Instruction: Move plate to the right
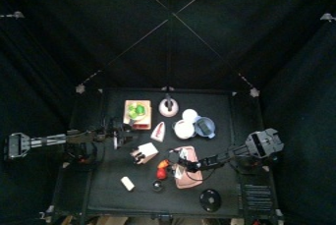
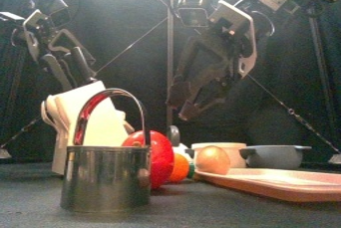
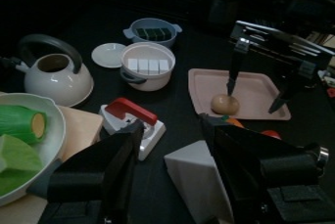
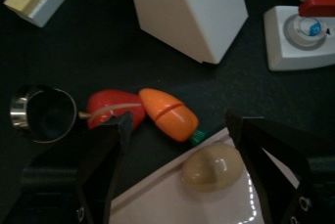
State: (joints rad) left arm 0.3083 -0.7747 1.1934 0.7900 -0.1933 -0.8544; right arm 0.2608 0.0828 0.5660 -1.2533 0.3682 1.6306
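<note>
The salmon-pink oblong plate (image 1: 188, 163) lies at the table's front middle, and shows low at the right in the front view (image 2: 282, 183). A beige round food piece (image 4: 210, 170) sits on the plate's corner (image 4: 229, 206). My right gripper (image 4: 183, 159) is open and hangs above that corner, holding nothing; it also shows in the front view (image 2: 197, 98) and the top view (image 1: 170, 162). My left gripper (image 3: 183, 169) is open and empty, back at the left (image 1: 121, 135), looking toward the plate (image 3: 249, 89).
An orange carrot piece (image 4: 167, 113), a red pepper (image 4: 116, 106) and a metal cup (image 4: 39, 111) lie just beside the plate. A white knife block, kettle (image 3: 53, 71), white cup (image 3: 147, 67), grey-blue bowl (image 3: 155, 32) and small white dish (image 3: 108, 54) stand farther off.
</note>
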